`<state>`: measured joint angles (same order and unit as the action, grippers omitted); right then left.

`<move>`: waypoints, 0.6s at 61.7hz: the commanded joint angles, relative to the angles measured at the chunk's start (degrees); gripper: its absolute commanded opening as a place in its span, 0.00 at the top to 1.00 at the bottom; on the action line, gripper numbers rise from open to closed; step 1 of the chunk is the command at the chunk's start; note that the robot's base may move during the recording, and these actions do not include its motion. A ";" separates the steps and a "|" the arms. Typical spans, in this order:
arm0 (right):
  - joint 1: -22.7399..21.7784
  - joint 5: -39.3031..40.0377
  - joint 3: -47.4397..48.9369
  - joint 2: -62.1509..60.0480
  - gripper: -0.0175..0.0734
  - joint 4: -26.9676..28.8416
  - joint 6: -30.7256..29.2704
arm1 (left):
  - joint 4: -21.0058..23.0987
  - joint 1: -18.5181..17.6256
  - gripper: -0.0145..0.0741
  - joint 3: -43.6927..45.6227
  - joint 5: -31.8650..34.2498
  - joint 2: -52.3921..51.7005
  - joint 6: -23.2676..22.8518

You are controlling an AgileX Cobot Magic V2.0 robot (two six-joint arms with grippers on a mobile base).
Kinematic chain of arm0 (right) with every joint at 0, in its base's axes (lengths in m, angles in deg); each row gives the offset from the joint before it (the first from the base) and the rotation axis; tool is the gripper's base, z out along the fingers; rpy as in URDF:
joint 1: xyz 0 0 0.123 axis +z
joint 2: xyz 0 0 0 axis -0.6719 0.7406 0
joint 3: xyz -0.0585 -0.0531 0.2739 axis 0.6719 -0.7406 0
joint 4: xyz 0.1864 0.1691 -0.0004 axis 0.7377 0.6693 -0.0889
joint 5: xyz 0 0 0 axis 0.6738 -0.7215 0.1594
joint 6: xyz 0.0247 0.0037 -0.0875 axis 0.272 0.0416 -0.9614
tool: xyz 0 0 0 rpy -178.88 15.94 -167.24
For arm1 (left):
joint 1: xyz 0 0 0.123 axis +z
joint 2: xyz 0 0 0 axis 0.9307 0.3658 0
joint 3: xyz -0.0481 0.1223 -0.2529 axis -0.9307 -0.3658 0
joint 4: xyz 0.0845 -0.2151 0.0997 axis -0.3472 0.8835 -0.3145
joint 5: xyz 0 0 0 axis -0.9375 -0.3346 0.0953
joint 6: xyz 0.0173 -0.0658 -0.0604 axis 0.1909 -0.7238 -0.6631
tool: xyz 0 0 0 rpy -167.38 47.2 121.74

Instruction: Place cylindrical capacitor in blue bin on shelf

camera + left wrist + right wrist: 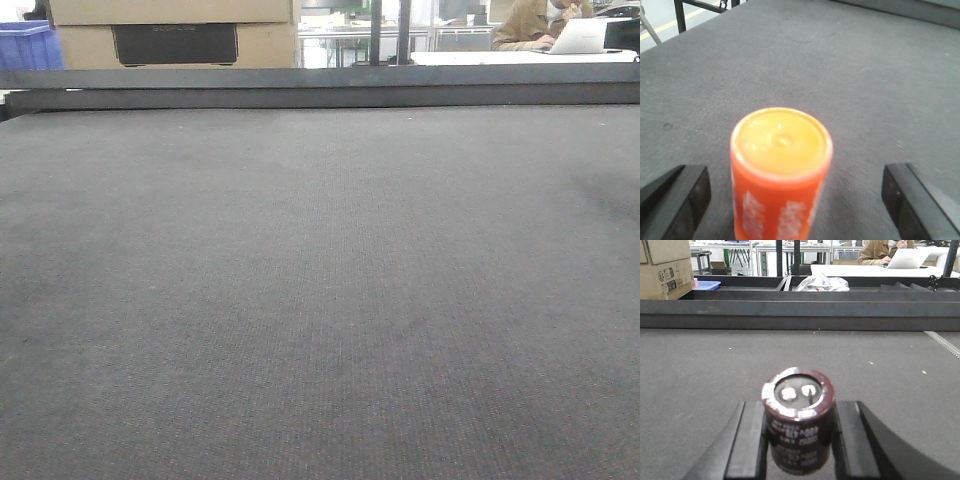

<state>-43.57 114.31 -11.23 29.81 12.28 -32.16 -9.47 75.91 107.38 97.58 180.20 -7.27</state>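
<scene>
The cylindrical capacitor (799, 432) has a dark purple-black sleeve with pale print and a silvery rim around two terminals. It stands upright between the black fingers (752, 440) of my right gripper (800, 409), which is shut on its sides just above the grey mat (700, 370). My left gripper (795, 175) is open, its two black fingers (687, 195) wide apart. Between them, touching neither, stands an orange cylinder (780, 170) with white print. The shelf and its blue bin are out of view. Neither gripper shows in the front view.
A dark raised rail (800, 315) closes the far edge of the mat. Behind it lie a crumpled plastic bag (822, 283), a cardboard box (665, 270) and a blue crate (25, 45). A seated person (535, 25) works at a laptop at the back right.
</scene>
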 commanded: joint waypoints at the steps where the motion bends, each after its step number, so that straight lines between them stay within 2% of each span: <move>1: -0.15 1.11 -0.21 -0.70 0.98 -0.28 -0.10 | 0.51 0.65 0.16 2.28 1.22 2.24 -0.20; 18: -0.15 1.11 -0.21 -0.70 0.98 -0.28 -0.10 | 0.51 1.43 0.16 5.30 0.71 6.04 -0.20; 23: -0.15 1.11 -0.21 -0.70 0.98 -0.28 -0.10 | 0.51 1.43 0.21 5.39 0.58 6.26 -0.20; 28: -0.15 0.98 -0.21 -0.70 0.98 -0.28 -0.10 | 0.51 1.43 0.35 5.39 0.58 6.26 -0.20; 37: -0.15 -2.34 -0.21 -1.97 0.98 -0.28 -0.10 | 0.40 1.43 0.79 5.39 0.58 5.52 -0.20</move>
<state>-43.57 112.84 -11.23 29.54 12.28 -32.16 -9.36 77.12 112.35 97.36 186.31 -7.37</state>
